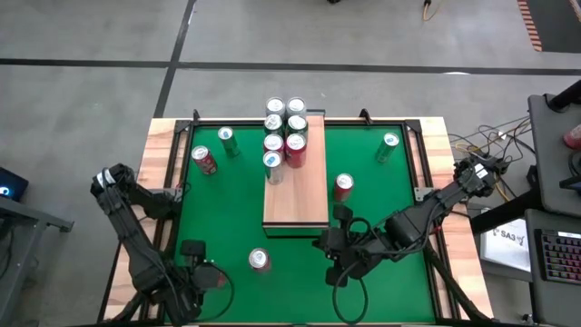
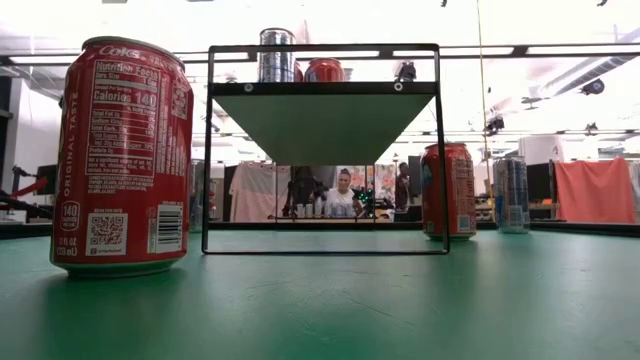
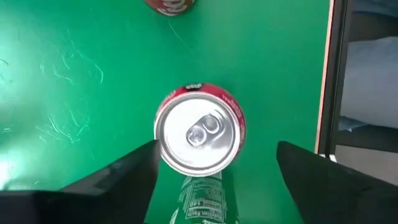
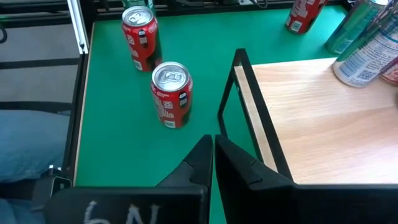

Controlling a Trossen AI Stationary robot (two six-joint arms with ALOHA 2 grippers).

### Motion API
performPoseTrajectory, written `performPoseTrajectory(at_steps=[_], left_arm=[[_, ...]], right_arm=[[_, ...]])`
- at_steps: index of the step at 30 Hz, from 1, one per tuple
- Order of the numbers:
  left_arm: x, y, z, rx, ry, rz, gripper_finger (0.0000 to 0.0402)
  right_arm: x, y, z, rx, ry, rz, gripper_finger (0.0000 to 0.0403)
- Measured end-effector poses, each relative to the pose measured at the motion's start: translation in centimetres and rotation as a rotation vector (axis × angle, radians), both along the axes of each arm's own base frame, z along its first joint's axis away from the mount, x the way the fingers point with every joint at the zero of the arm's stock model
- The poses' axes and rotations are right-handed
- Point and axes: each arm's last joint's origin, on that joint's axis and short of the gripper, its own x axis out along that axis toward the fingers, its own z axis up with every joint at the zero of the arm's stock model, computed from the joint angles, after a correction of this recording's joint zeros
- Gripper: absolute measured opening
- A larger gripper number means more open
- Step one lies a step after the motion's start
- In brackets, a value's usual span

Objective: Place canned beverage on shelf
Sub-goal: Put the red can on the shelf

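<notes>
A red canned beverage [image 3: 199, 129] stands upright on the green table at the near left, seen from above in the left wrist view. My left gripper [image 3: 216, 149] is open above it, one finger on each side. Below the can's top there is green print [image 3: 199, 199]; whether it belongs to this can I cannot tell. The wooden shelf [image 1: 295, 195] runs down the table's middle and carries several cans [image 1: 284, 132] on its far end. My right gripper [image 4: 213, 146] is shut and empty, off the shelf's near right corner [image 4: 239, 59]. My left gripper stands open over the red can's top, its fingers pointing down from above. One fingertip [image 3: 146, 155] shows right against the top's rim [image 3: 163, 149], and I cannot tell whether it touches. The can stands upright with its base on the table.
Another red can [image 1: 260, 260] stands near the front edge, between the two grippers. Loose cans [image 1: 343, 186] stand at the far left [image 1: 204, 161] [image 1: 227, 141], right of the shelf and far right [image 1: 390, 145]. A wooden rim [image 1: 162, 159] borders the table. A person [image 2: 345, 190] sits beyond it.
</notes>
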Motion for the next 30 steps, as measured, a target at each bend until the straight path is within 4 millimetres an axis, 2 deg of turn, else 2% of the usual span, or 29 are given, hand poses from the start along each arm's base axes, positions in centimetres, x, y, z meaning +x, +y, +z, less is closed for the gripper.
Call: performPoseTrajectory(at_steps=[4, 12, 20, 30], left_arm=[[0.0, 0.0, -0.1, 0.011, -0.013, -0.001, 0.033], [0.0, 0.2, -1.0, 0.054, -0.03, -0.021, 0.0334], [-0.5, 0.2, -2.8, 0.096, -0.045, -0.037, 0.0334], [-0.8, 0.4, -6.3, 0.077, -0.066, -0.039, 0.0334]], right_arm=[[0.1, 0.1, 0.0, 0.006, -0.011, 0.001, 0.0009], [0.2, 0.1, 0.0, 0.013, -0.02, -0.001, 0.0009], [0.3, 0.2, 0.2, 0.029, -0.045, -0.001, 0.0009], [0.5, 0.2, 0.4, 0.042, -0.066, -0.003, 0.0009]])
